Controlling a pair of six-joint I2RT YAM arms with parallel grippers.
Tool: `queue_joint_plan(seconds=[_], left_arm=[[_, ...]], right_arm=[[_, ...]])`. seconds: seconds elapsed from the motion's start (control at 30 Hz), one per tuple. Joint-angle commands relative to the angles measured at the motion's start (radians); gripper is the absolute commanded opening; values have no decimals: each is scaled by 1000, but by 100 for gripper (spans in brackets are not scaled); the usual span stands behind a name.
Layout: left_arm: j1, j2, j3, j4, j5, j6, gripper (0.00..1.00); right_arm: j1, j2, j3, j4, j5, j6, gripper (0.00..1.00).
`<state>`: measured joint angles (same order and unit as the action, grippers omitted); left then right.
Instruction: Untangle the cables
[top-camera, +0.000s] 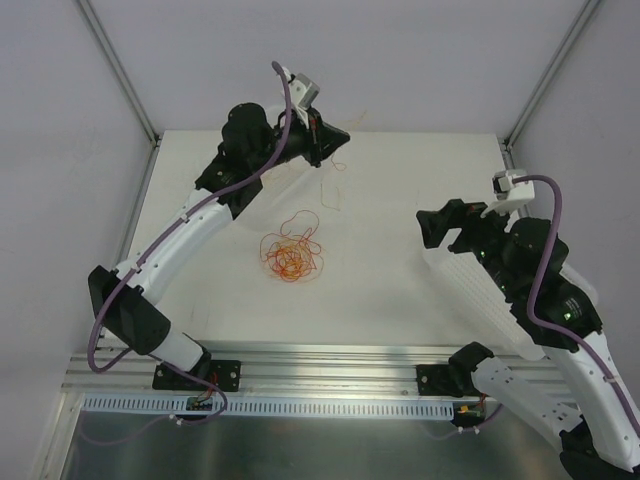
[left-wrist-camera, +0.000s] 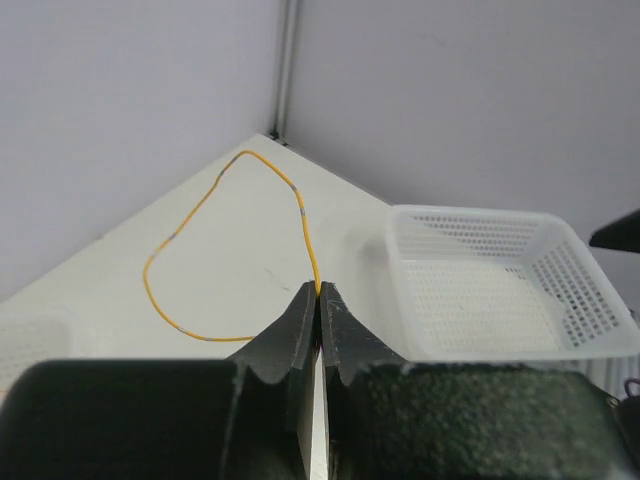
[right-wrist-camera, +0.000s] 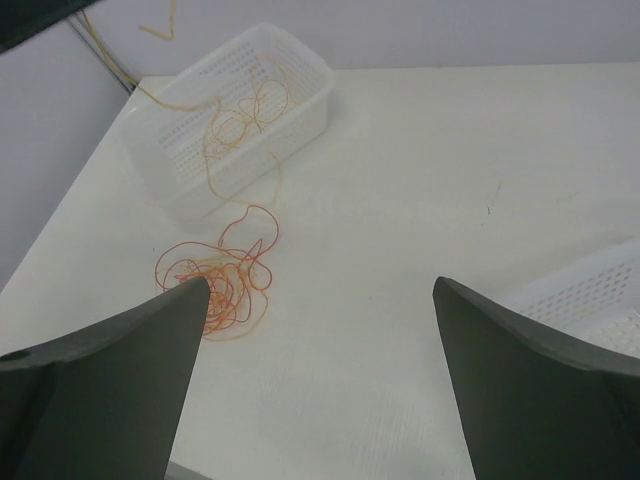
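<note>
Separating step, I reckon: left gripper (left-wrist-camera: 319, 290), upper middle of the top view, is pinched tight on one yellow strand (left-wrist-camera: 176, 236) away from the tangled cables (top-camera: 290, 258) mid-frame, right gripper (right-wrist-camera: 320, 285) gapes empty; next needs a release over the basket (right-wrist-camera: 305, 105).

Tangled red-orange cables (right-wrist-camera: 222, 285) near a white basket (right-wrist-camera: 300, 120), beyond the right hand (right-wrist-camera: 320, 285), fingers wide apart

White left arm (top-camera: 185, 235) and right arm (top-camera: 605, 385), black joints (top-camera: 130, 315), purple cables (top-camera: 288, 100), black left hand (left-wrist-camera: 319, 292), right hand (right-wrist-camera: 320, 290)
</note>
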<state>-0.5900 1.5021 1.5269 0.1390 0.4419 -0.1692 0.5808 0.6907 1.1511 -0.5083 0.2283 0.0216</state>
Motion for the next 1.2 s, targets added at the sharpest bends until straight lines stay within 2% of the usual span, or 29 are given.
queue_joint_plan(seconds=[0.0, 0.33, 0.63, 0.67, 0.7, 0.8, 0.83, 0.93, 1.07, 1.17], left_arm=[[61, 32, 111, 22, -25, -4, 0], [257, 201, 292, 22, -58, 13, 0], [395, 385, 250, 31, -103, 62, 0], [407, 401, 242, 30, -109, 65, 2], [415, 424, 221, 28, -109, 62, 15], [426, 429, 156, 17, -117, 62, 40], [426, 419, 136, 13, -123, 62, 54], [426, 348, 49, 2, -129, 48, 76], [424, 219, -40, -59, -146, 31, 87], [420, 74, -125, -122, -146, 5, 91]], right_arm=[[-4, 7, -11, -2, 22, -17, 100], [-3, 44, -19, -21, -21, -54, 100], [-4, 63, -7, -94, -37, -86, 100], [-4, 63, -7, -102, -37, -86, 99], [-4, 61, -8, -108, -35, -83, 99], [-4, 66, -7, -124, -38, -83, 100], [-4, 67, -7, -130, -38, -83, 100], [-4, 85, -4, -144, -46, -81, 100], [-3, 138, 6, -153, -98, -81, 100], [-4, 202, 7, -144, -164, -78, 100]])
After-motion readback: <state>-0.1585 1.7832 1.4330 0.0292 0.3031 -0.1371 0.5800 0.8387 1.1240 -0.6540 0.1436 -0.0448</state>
